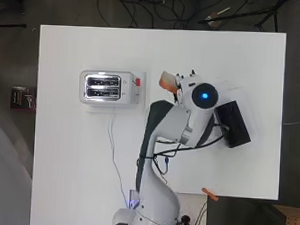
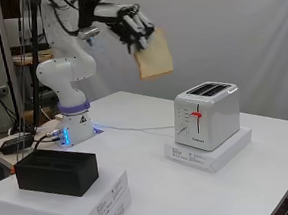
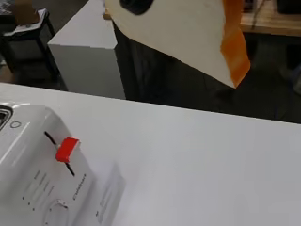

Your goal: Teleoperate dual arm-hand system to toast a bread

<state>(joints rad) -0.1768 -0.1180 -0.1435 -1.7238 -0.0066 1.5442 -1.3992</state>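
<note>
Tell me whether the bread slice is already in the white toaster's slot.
No: the hand holds the tan bread slice in the air, away from the white toaster.

A black box sits on 2 stacked white boxes on the white table.

A white desk stands on a dark grey floor strewn with black cables. A pale grey wall rises behind it, with wooden furniture nearby.

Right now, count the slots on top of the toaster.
2. Both run side by side along the top of the toaster: one slot toward the table's far edge, the other slot nearer the arm's base. Both look empty.
</note>
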